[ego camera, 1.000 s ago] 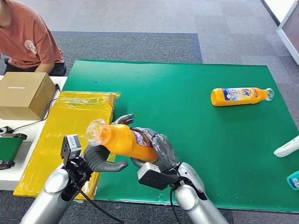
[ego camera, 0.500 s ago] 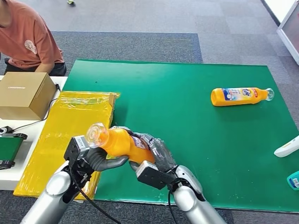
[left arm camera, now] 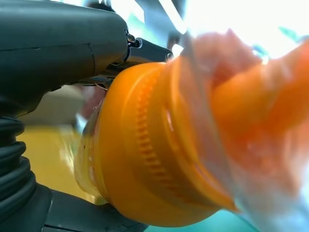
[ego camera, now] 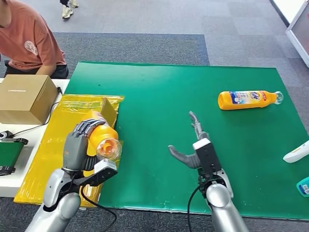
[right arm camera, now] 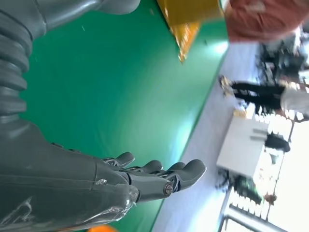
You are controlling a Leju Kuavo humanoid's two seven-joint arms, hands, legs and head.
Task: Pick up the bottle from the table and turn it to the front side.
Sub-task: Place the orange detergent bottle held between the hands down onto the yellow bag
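The bottle has passed from both hands to the left robot hand alone, which grasps it over the yellow sheet at near left. The right robot hand has released, fingers spread, above the green table. The handover suggests the turning is under way.

My head camera sits high and looks forward and down over the green mat, both arms entering from the bottom edge. The left wrist camera sits just behind my left hand and is pressed very close to the orange bottle it grips; the frame is blurred at that range. The right wrist camera sits behind my right hand, turned on its side, looking past the spread fingers across the mat toward the yellow bag. Head and right wrist views share mat and bag; head and left wrist views share the bottle.
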